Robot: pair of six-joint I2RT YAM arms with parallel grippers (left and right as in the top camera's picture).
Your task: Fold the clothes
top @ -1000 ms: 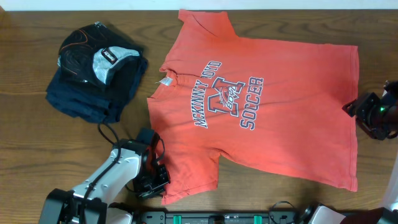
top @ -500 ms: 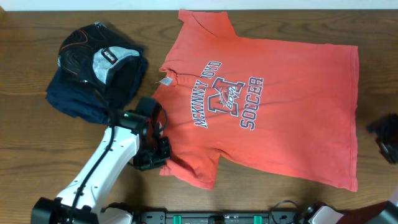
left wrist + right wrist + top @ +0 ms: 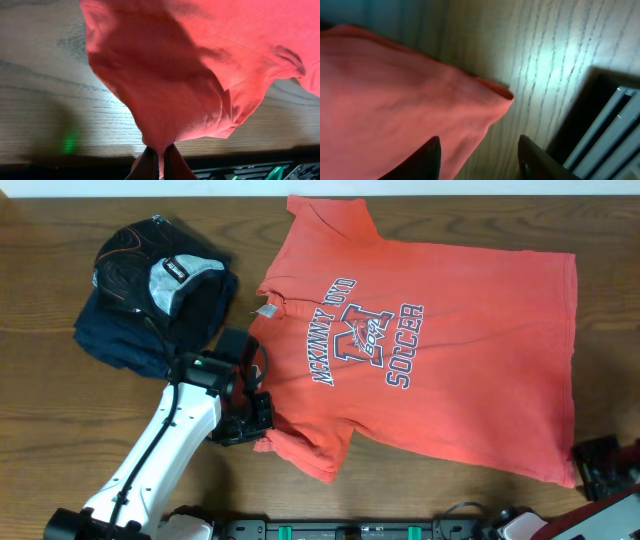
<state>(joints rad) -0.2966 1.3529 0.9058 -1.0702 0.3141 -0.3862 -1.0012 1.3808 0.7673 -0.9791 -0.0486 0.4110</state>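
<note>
The coral-red T-shirt point(image 3: 440, 350) lies flat across the table with its chest lettering facing up. My left gripper point(image 3: 255, 423) is at the shirt's near-left sleeve, shut on a pinch of the red cloth point(image 3: 175, 75), which hangs bunched from the jaws point(image 3: 159, 155). My right gripper point(image 3: 588, 462) is at the shirt's near-right hem corner. In the right wrist view its jaws point(image 3: 480, 152) stand apart and open. The hem corner point(image 3: 395, 100) lies on the wood, reaching in from the left finger's side.
A pile of navy and black folded garments with a grey-white patterned piece point(image 3: 150, 290) sits at the back left. A black rail with green parts point(image 3: 350, 530) runs along the front edge. Dark equipment point(image 3: 615, 130) is just on the near side of the right gripper.
My left gripper has carried the sleeve away from the front edge and inward, bunching it. My right arm has swung from the table's right side to the near-right hem corner.
</note>
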